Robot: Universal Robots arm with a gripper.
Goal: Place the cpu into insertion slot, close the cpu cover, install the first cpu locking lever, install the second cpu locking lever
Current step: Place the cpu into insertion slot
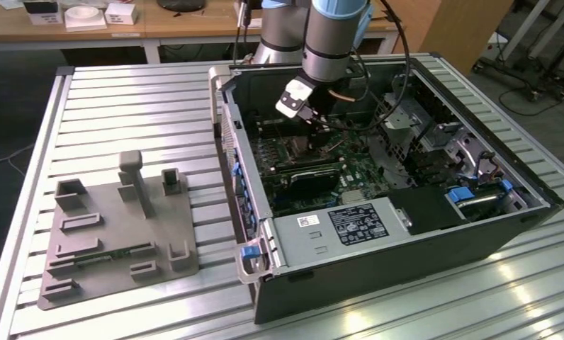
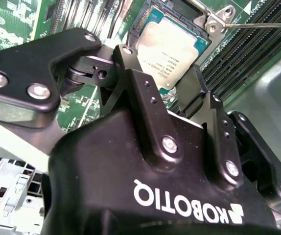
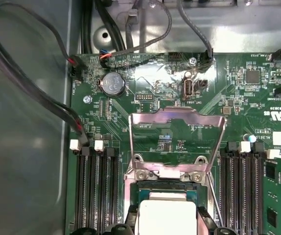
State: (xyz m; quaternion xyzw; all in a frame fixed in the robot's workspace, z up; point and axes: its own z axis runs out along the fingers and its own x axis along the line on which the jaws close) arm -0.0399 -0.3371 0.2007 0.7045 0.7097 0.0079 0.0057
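first wrist view looks onto the green circuit board [image 3: 130, 98], where the chip [image 3: 167, 215] lies pale and square in line with the socket [image 3: 145, 188], with the hand [image 3: 167, 229] set about it. whether the hand is clamped on the chip or loose of it i cannot tell, nor whether the chip is fully bedded or just above its seat. the cover [image 3: 179, 113] is swung back on its hinge, away from the socket. this leaves the opening free for the chip to go straight down, which is likely why it stands so.

in the second wrist view the chip [image 2: 172, 46] shows square to the socket's dark rim, edges parallel. that suggests the hand [image 2: 160, 63] is turned to match the socket so the chip goes in without tilting. a thin lever [image 2: 263, 24] runs off beside the socket, unlatched and clear of the chip, near the long memory slots [image 2: 258, 54]. i judge the task to be at its first step: cover not closed, lever not fastened.

exterior view has the arm reaching steeply into the open computer case [image 1: 405, 255], which lies on its side on the slatted desk [image 1: 121, 106] so the board faces up. the hand [image 1: 309, 117] is low over the board. a grey parts tray [image 1: 103, 248] sits beside the case, well apart from the hand.
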